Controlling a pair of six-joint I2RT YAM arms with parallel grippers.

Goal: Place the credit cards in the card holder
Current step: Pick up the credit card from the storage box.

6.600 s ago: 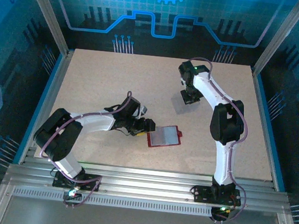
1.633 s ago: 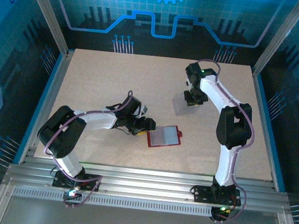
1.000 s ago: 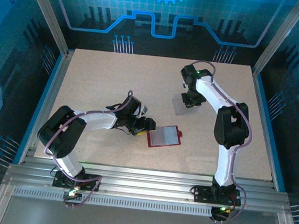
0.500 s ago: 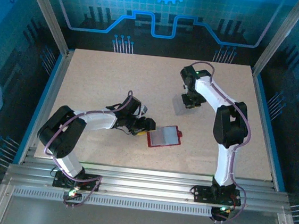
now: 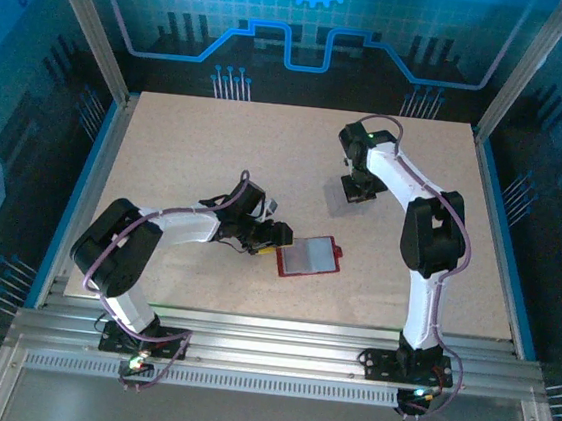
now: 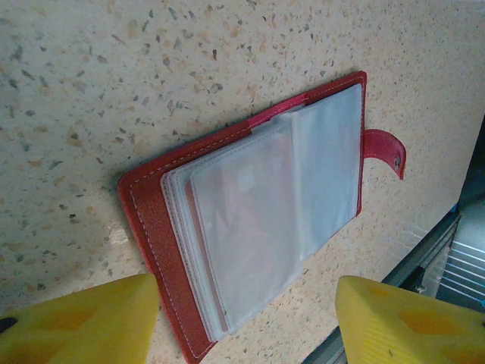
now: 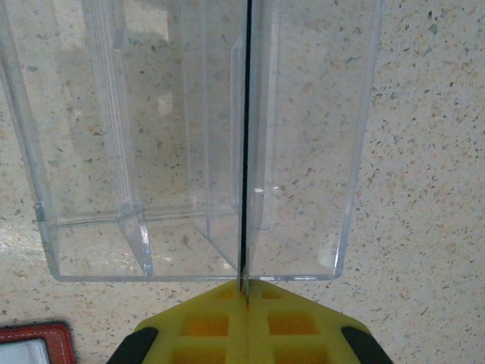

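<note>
Pinching a card [image 7: 245,152] at the box [image 7: 362,152], right claw [image 7: 244,290] should carry it to the holder [image 6: 250,205]; left claw [image 6: 244,318] gapes

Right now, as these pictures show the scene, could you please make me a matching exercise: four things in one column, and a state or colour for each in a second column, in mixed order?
Things:
1. card holder
2. left gripper
3. right gripper
4. plastic box

States:
a. shut on a credit card
b. open, holding nothing
c. red, lying open
d. see-through, with dividers inside

Pairs: 1-c, 2-b, 3-a, 4-d.
</note>
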